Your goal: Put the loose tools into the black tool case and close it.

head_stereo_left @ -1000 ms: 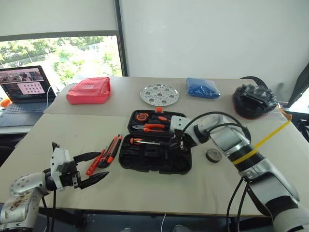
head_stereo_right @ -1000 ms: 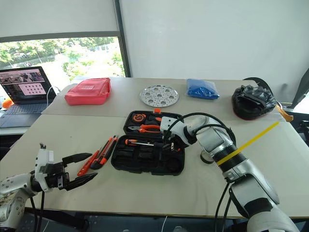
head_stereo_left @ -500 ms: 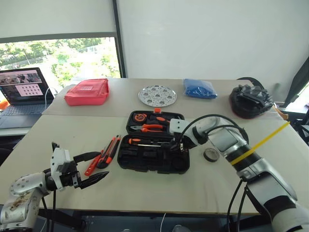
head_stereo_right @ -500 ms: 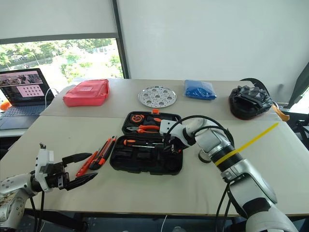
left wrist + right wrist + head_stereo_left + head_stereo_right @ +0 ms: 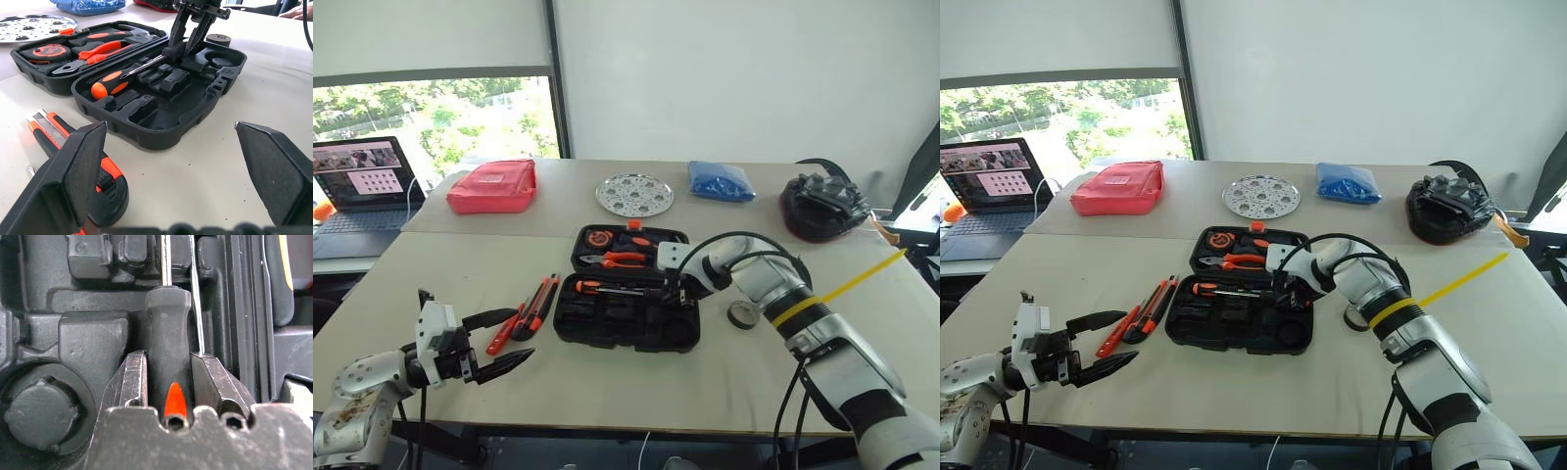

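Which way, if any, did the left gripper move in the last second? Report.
No: the left gripper stays open, at the same gap from the utility knife.

Black tool case (image 5: 626,318) showing orange-and-black screwdriver (image 5: 607,287); red pouch (image 5: 493,185), blue bag (image 5: 722,180) lying on beige table (image 5: 440,269), yellow strip wrapped around right arm.
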Robot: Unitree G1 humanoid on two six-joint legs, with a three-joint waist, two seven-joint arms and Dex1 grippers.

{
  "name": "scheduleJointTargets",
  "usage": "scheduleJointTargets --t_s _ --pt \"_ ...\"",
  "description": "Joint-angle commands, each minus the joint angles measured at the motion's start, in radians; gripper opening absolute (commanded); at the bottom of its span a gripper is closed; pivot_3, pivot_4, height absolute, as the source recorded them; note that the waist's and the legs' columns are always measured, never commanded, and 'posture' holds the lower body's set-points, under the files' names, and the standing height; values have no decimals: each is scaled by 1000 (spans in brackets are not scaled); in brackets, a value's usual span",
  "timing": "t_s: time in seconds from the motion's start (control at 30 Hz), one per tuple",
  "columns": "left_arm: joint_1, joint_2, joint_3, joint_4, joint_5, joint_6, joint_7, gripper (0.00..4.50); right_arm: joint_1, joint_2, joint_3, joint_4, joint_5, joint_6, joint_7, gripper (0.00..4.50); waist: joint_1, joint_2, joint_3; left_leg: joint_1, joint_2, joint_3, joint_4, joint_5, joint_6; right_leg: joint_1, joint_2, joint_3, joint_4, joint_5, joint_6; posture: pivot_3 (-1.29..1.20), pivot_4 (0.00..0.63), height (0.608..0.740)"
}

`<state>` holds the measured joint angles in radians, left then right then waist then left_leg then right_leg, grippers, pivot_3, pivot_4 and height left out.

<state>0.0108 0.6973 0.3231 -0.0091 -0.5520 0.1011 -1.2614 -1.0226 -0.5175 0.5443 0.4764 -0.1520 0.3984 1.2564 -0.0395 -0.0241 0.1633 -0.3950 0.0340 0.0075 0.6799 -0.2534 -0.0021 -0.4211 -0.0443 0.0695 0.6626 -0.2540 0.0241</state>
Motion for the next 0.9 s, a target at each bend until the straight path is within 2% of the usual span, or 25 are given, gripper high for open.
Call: scheduleJointTargets --t_s 0.03,0.2,0.27,0.3,0.33,0.5,0.7,0.8,0.9 --pt "1 3 8 -25 -7 -23 4 4500 5 -19 26 1 -48 -21 33 980 0 0 0 0 0 0 0 0 0 0 0 0 0 0 0 0 150 740" --pt "-2 4 8 -19 -6 -26 7 4500 -2 3 3 8 -45 8 28 980 0 0 0 0 0 0 0 0 0 0 0 0 0 0 0 0 150 740" --pt "-5 4 7 -17 -6 -28 9 4500 0 13 -13 15 -42 -11 3 1985 -1 0 0 0 0 0 0 0 0 0 0 0 0 0 0 0 150 740" --pt "-5 4 8 -17 -5 -28 11 4500 1 11 -20 5 -34 -12 13 2137 -2 0 0 0 0 0 0 0 0 0 0 0 0 0 0 0 150 740" --pt "-4 4 8 -18 -5 -28 12 4500 1 10 -30 -8 -22 -8 23 2534 -3 0 0 0 0 0 0 0 0 0 0 0 0 0 0 0 150 740" --pt "1 9 14 -20 -7 -26 17 4500 -18 -26 -91 -119 65 75 141 2534 -5 0 1 -3 1 -1 -1 0 0 -4 1 0 0 0 0 0 150 740" --pt "1 13 14 -21 -5 -25 22 4500 -25 -19 -122 -129 87 63 120 2534 -5 0 1 -4 1 -3 -2 0 0 -5 0 0 -1 0 0 0 150 740" --pt "-2 14 14 -21 -4 -26 26 4500 -22 17 -126 -94 77 44 81 1876 -7 0 1 -4 1 -3 -2 0 0 -4 0 0 -1 0 0 0 150 740" --pt "0 17 16 -23 -4 -25 28 4500 -17 34 -118 -62 61 9 61 882 -6 0 1 -4 1 -3 -2 0 0 -4 0 0 0 0 0 0 150 740"
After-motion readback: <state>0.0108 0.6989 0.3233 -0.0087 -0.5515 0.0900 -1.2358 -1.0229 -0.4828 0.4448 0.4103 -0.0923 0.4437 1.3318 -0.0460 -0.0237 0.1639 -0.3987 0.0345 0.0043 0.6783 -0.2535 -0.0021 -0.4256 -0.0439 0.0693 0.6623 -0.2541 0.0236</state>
